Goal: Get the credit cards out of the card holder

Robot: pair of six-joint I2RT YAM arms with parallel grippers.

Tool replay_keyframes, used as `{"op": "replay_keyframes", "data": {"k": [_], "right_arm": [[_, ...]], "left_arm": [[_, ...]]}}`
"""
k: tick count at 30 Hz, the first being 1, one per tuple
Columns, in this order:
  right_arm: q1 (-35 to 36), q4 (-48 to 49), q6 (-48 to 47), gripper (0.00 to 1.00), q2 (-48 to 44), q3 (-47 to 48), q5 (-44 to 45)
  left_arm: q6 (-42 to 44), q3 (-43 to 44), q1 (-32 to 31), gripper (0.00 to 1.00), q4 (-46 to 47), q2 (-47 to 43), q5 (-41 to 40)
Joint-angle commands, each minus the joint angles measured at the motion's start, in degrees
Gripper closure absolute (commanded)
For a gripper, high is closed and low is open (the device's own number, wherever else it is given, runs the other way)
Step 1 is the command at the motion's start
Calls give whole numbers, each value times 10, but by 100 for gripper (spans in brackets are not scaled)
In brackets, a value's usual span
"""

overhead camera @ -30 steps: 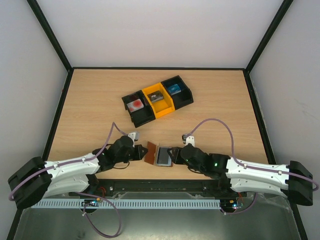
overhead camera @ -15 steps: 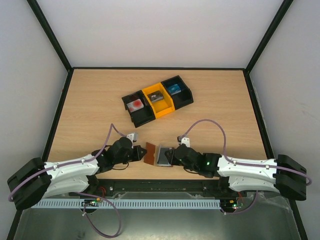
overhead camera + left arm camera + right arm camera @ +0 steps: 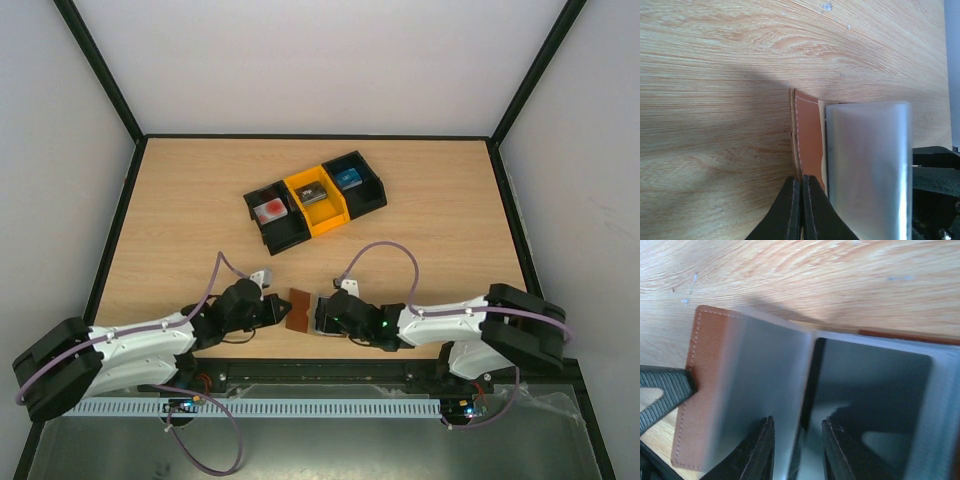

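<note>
The brown leather card holder (image 3: 298, 307) lies open near the table's front edge, between my two grippers. My left gripper (image 3: 801, 183) is shut on the edge of its brown cover (image 3: 809, 135), beside a pale clear sleeve (image 3: 867, 170). My right gripper (image 3: 797, 432) hovers over the sleeves with its jaws apart, and the dark edge of a sleeve leaf (image 3: 807, 385) stands between them without touching either finger. A dark grey credit card (image 3: 875, 380) shows through the right-hand sleeve. In the top view the right gripper (image 3: 326, 314) covers the holder's right half.
Three joined bins stand at mid-table: a black one (image 3: 262, 228) with a red and white item, an orange one (image 3: 322, 218), and a black one (image 3: 372, 192) with a blue item. Black frame rails edge the table (image 3: 180, 220).
My right arm has pushed left and folded its elbow, bringing its gripper over the holder's right half. The left gripper has kept its hold, nearly still.
</note>
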Motion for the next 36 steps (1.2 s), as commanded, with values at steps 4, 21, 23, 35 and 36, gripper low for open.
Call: {"op": "replay_keyframes", "data": {"k": [4, 21, 23, 35, 36], "right_arm": [[3, 65, -32, 66, 84, 45, -33], [3, 13, -59, 65, 157, 71, -6], [3, 14, -62, 66, 155, 69, -5], [4, 18, -60, 68, 130, 58, 0], [3, 13, -59, 69, 123, 59, 2]], "left_arm": [[-30, -38, -4, 97, 34, -25, 5], [-21, -6, -4, 75, -66, -82, -18], [-19, 5, -4, 72, -82, -103, -15], [-32, -16, -4, 87, 64, -61, 45], [-30, -18, -4, 87, 76, -42, 49]]}}
